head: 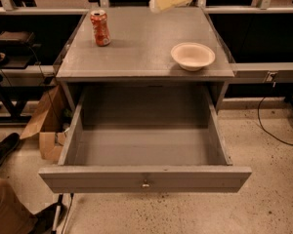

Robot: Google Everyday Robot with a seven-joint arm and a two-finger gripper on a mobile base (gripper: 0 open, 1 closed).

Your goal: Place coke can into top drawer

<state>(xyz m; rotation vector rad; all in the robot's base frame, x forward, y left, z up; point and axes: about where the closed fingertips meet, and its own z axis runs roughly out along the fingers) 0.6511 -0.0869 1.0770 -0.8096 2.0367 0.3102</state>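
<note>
The coke can [100,28], orange-red with a silver top, stands upright on the grey cabinet top [141,48] at its back left. The top drawer [144,178] is pulled fully open below, with a small knob on its front panel; nothing lies inside it. My gripper [158,4], a cream-yellow shape, hangs above the back edge of the cabinet top, to the right of the can and well apart from it.
A cream round bowl [193,55] sits on the cabinet top at the right. A cardboard box [46,126] lies on the floor left of the cabinet. A person's shoe [2,150] and leg [5,211] show at the lower left. Cables [276,126] trail on the floor at the right.
</note>
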